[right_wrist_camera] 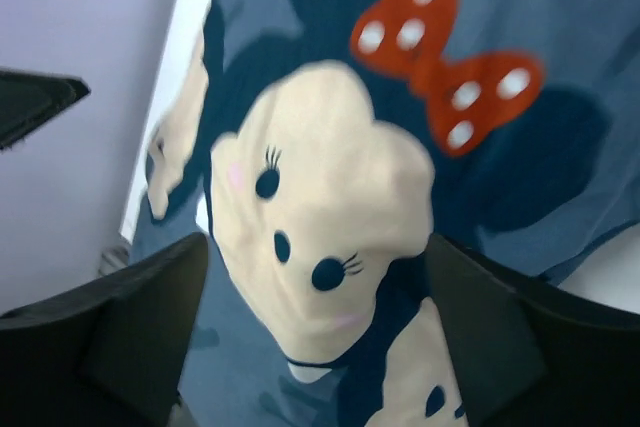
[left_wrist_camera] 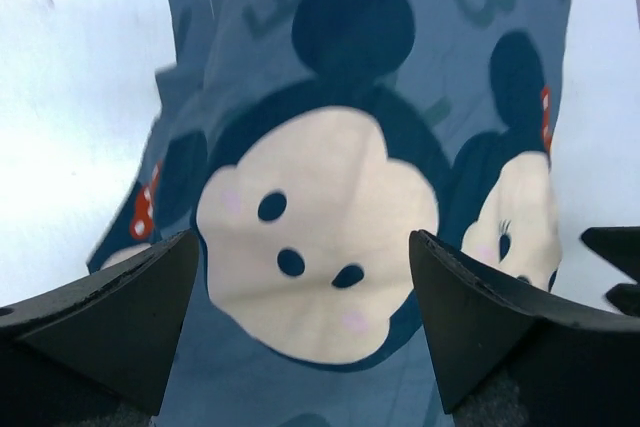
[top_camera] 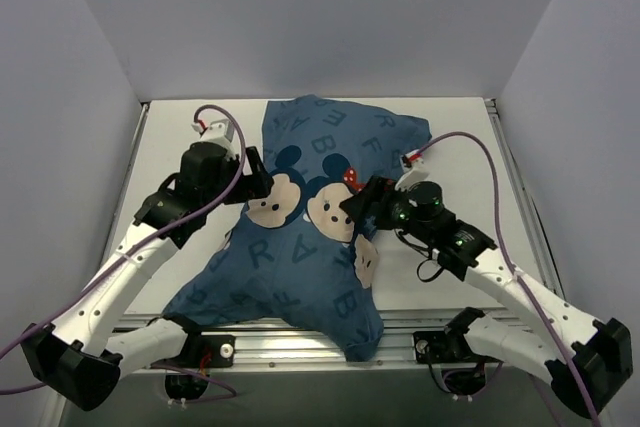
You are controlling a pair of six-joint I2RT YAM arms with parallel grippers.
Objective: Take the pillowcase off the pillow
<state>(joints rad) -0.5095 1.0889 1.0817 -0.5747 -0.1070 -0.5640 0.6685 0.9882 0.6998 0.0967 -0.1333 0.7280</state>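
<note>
The left pincer (left_wrist_camera: 302, 247) and right pincer (right_wrist_camera: 318, 247) hang open just over the pillowcase (top_camera: 300, 277), so a deep bite could catch the pillow inside and drag both.

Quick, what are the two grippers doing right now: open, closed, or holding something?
Left gripper: open, jaws spread wide over the pillowcase, holding nothing.
Right gripper: open, jaws apart over the pillowcase, holding nothing.
</note>
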